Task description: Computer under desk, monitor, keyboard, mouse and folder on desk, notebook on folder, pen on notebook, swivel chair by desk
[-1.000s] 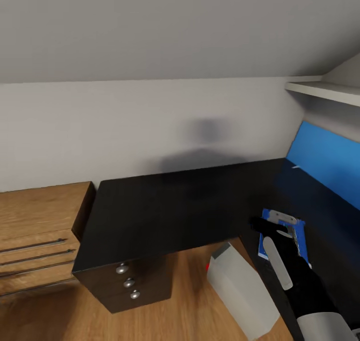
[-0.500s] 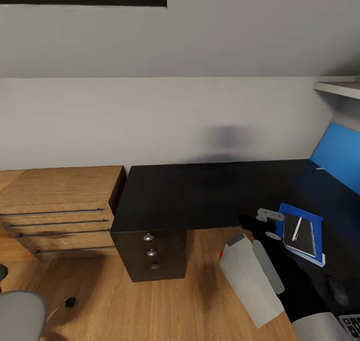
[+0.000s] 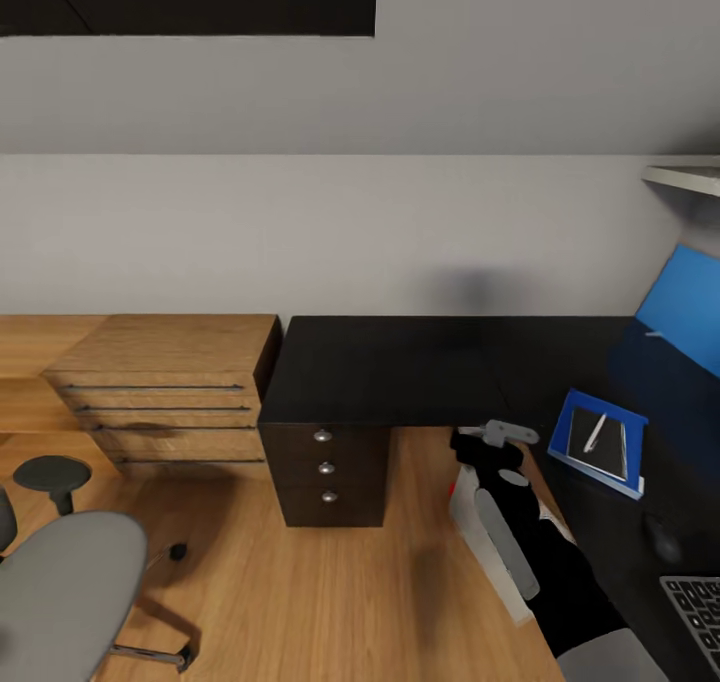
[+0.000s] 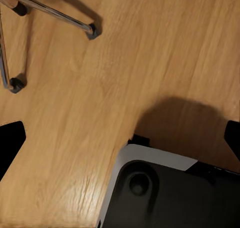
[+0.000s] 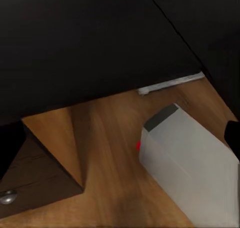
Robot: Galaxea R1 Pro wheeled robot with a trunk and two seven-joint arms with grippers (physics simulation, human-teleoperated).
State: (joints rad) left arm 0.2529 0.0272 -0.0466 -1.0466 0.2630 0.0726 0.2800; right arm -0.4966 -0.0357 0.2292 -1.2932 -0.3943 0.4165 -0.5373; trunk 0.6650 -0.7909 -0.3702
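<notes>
the black surface (image 3: 390,367) is the reference. folder (image 3: 598,442) lies flat on its right wing, notebook (image 3: 597,440) stacked on the folder, pen (image 3: 594,432) on the notebook. mouse (image 3: 662,539) and keyboard (image 3: 700,607) lie on the same wing, nearer the robot. computer (image 5: 192,163) stands on the floor under the surface edge. swivel chair (image 3: 65,602) stands well apart from the surface. right pincer (image 3: 480,440) hovers at the inner corner, fingers spread, holding nothing. left pincer (image 4: 120,138): released, over floor.

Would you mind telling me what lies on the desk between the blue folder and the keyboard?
In the head view, the small black mouse sits on the desk between the folder and the keyboard; otherwise that stretch is bare.
</notes>
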